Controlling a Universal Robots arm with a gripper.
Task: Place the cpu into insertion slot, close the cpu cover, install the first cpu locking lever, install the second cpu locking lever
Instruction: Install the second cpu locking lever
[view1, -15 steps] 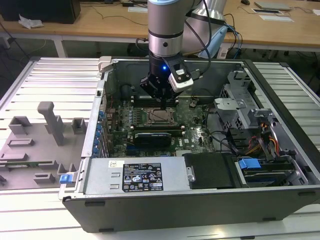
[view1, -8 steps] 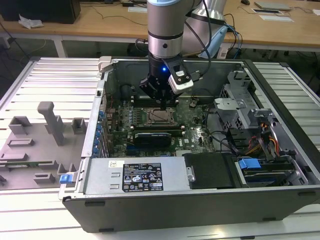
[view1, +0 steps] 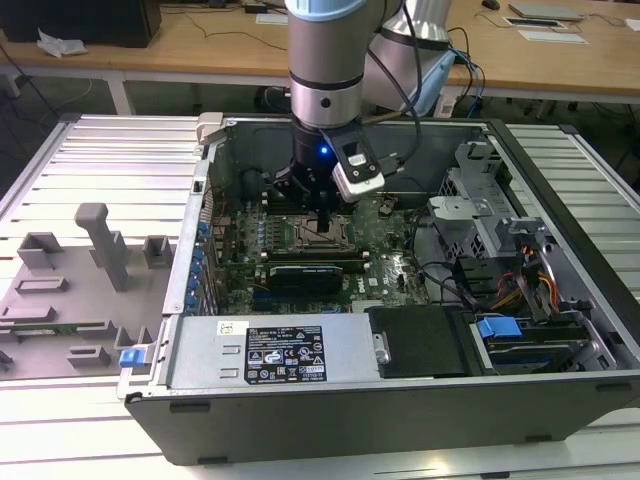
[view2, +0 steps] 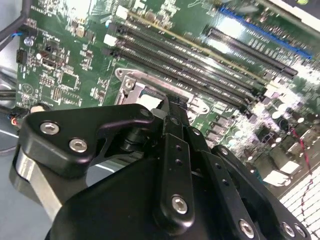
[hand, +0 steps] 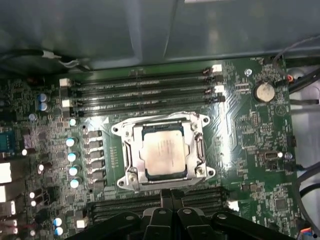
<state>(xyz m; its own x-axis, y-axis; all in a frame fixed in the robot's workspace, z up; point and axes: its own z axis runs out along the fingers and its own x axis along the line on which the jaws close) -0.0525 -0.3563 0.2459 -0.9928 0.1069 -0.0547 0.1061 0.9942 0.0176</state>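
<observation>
The cpu (hand: 164, 154) lies flat in the socket on the green motherboard (hand: 250, 130), its pale metal top showing. The cpu cover (hand: 131, 156), a silvery frame, lies down around it. A thin metal lever (hand: 155, 119) runs along the socket's side nearest the memory slots. In both wrist views my gripper (hand: 171, 194) (view2: 172, 104) has its black fingers together, nothing between them, and its tips sit at the socket's edge. In the exterior view the gripper (view1: 322, 216) reaches down into the open computer case, just over the socket (view1: 310, 236).
Memory slots (hand: 145, 85) flank the socket on two sides. A coin battery (hand: 263, 91) sits on the board. The case walls (view1: 400, 410), a power supply box (view1: 270, 350) and a drive bay with cables (view1: 520, 270) surround the board. A grey fixture tray (view1: 70, 290) lies at the exterior view's left.
</observation>
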